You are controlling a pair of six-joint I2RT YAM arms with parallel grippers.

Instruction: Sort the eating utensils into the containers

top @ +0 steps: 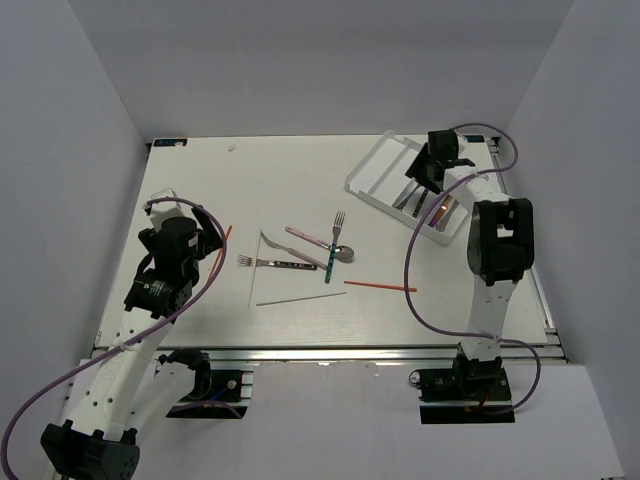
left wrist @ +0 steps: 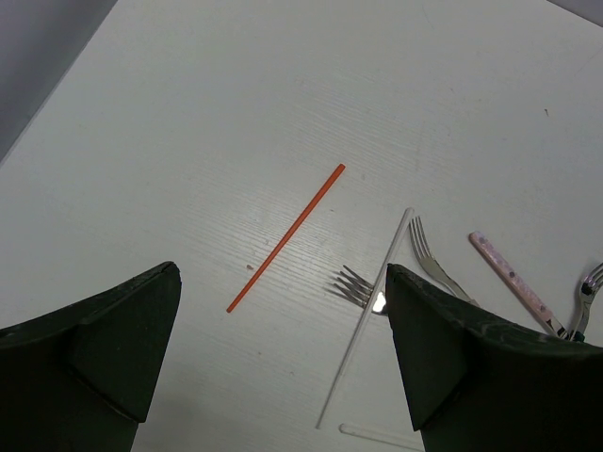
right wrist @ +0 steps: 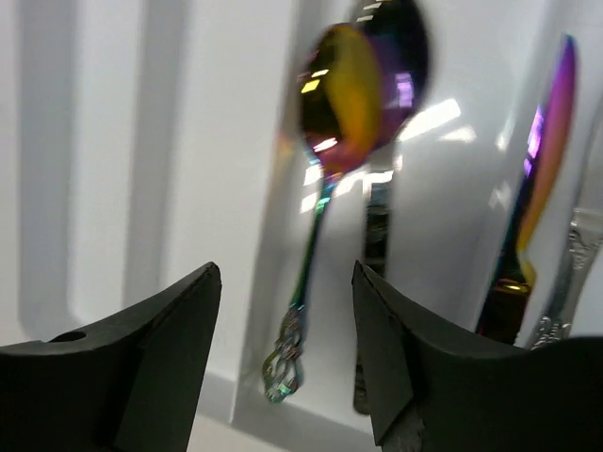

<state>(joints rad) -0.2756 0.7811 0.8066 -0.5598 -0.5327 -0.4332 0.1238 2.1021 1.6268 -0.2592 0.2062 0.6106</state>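
Observation:
My left gripper (top: 208, 232) (left wrist: 283, 377) is open and empty, hovering over the table at the left. A red chopstick (left wrist: 287, 235) (top: 226, 238) lies just ahead of it. A pale chopstick (left wrist: 367, 315) (top: 257, 272) crosses a silver fork (left wrist: 356, 285) (top: 262, 262). My right gripper (top: 421, 178) (right wrist: 287, 363) is open over the white tray (top: 370, 175) (right wrist: 170, 141). An iridescent spoon (right wrist: 325, 141) lies blurred in a compartment below it. A dark spoon (right wrist: 377, 207) and an iridescent knife (right wrist: 545, 169) lie beside it.
Mid-table lie a pink-handled utensil (top: 308, 238) (left wrist: 513, 282), a green-handled fork (top: 334, 245), a spoon (top: 344, 254), a second pale chopstick (top: 300, 298) and a second red chopstick (top: 380, 286). White walls enclose the table on three sides.

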